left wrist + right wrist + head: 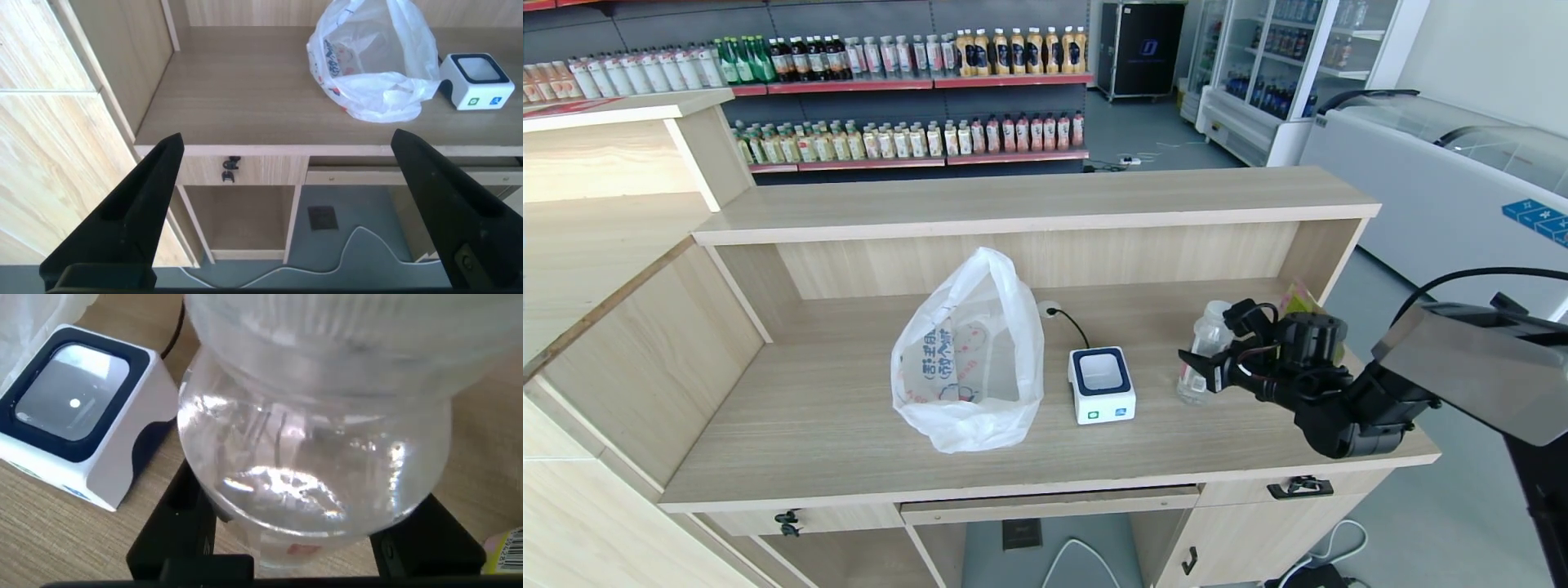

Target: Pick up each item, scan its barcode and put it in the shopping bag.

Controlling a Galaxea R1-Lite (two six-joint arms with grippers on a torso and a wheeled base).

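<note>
The counter (849,441) is boxed in on the left by a slanted wooden side panel (645,359), and a raised ledge (1029,200) runs along the back; only the front and the right end are open. The left gripper (286,220) hangs out in front of the counter's near edge, towards its left end. It is spread wide and holds nothing, with free air around it. Bare wood lies between the side panel and the shopping bag (968,359), which stands slumped near the middle of the counter with its mouth up. Just beside the bag on the right is the scanner (1101,384), window facing up, its cable (1072,322) running to the back wall. Further right, near but apart from the scanner, a clear bottle (1207,343) stands upright on the counter. The right gripper (298,539) reaches in around its lower part; I cannot tell whether it is actually squeezing it. A green-yellow packet (1298,298) lies behind the arm, close to the right end wall.
</note>
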